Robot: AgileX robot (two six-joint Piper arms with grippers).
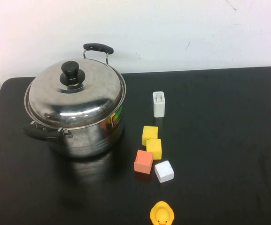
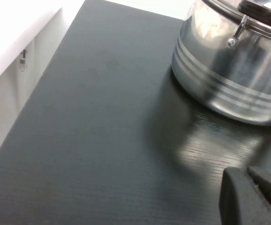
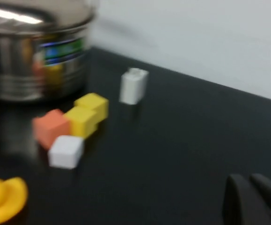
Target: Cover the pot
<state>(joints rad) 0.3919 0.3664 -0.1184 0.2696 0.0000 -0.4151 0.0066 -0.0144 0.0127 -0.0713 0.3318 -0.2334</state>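
Note:
The shiny steel pot (image 1: 86, 136) stands on the left of the black table (image 1: 219, 140), with black side handles and a coloured sticker (image 1: 118, 116) on its wall. A domed steel lid (image 1: 74, 96) with a black knob (image 1: 70, 71) sits on top of it. Neither arm shows in the high view. In the left wrist view my left gripper (image 2: 250, 180) is shut and empty, low over the table a short way from the pot (image 2: 229, 84). In the right wrist view my right gripper (image 3: 245, 185) is shut and empty, apart from the pot (image 3: 37, 56) and the blocks.
Right of the pot lie a white charger plug (image 1: 158, 104), two yellow blocks (image 1: 151, 140), an orange block (image 1: 143, 161) and a white block (image 1: 164, 171). A yellow rubber duck (image 1: 162, 214) sits at the front edge. A white wall stands behind the table.

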